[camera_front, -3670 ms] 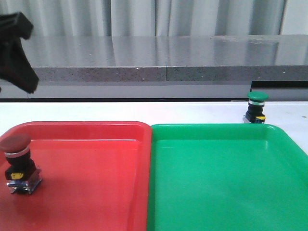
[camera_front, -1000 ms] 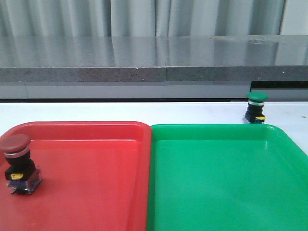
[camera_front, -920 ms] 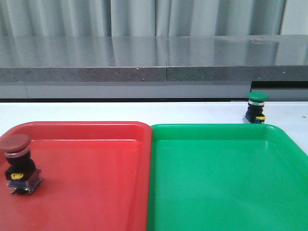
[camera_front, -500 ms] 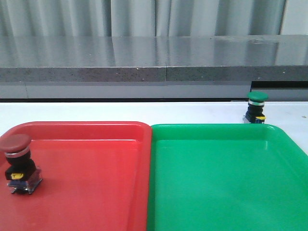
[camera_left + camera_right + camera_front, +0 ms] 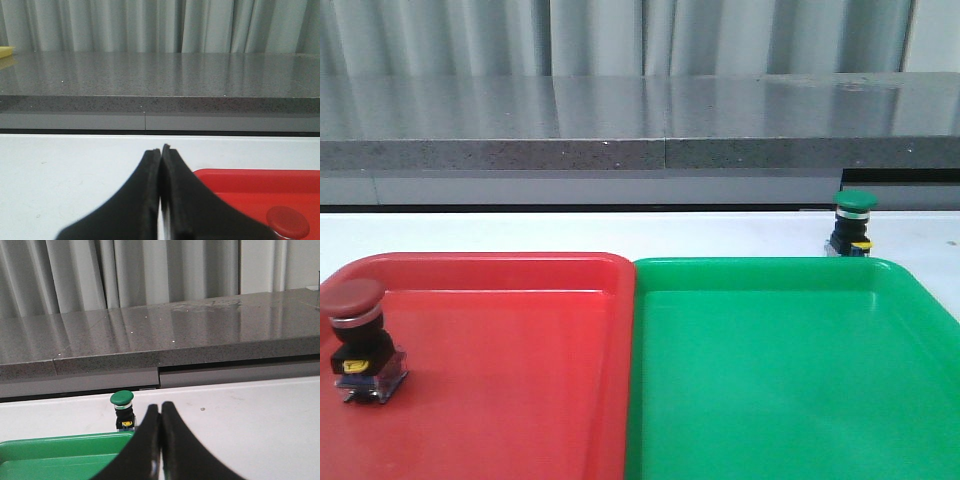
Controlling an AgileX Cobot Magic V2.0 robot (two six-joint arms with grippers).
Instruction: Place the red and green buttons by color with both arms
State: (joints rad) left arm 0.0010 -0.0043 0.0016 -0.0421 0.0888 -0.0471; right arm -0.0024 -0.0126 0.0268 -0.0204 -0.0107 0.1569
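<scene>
The red button (image 5: 358, 340) stands upright inside the red tray (image 5: 500, 380), near its left edge; its dark red cap (image 5: 287, 222) also shows in the left wrist view. The green button (image 5: 852, 224) stands upright on the white table just behind the green tray (image 5: 790, 380), at the far right; the right wrist view shows the green button (image 5: 123, 411) too. My left gripper (image 5: 161, 148) is shut and empty, off the red tray's corner. My right gripper (image 5: 160, 405) is shut and empty, beside the green button. Neither arm shows in the front view.
The red tray and green tray sit side by side, touching, on a white table (image 5: 570, 232). A grey stone ledge (image 5: 640, 125) runs along the back, with curtains behind it.
The left gripper, seen at the upper left of the front view 3.7 s ago, has left that view. Both buttons and both trays have stayed where they were.
</scene>
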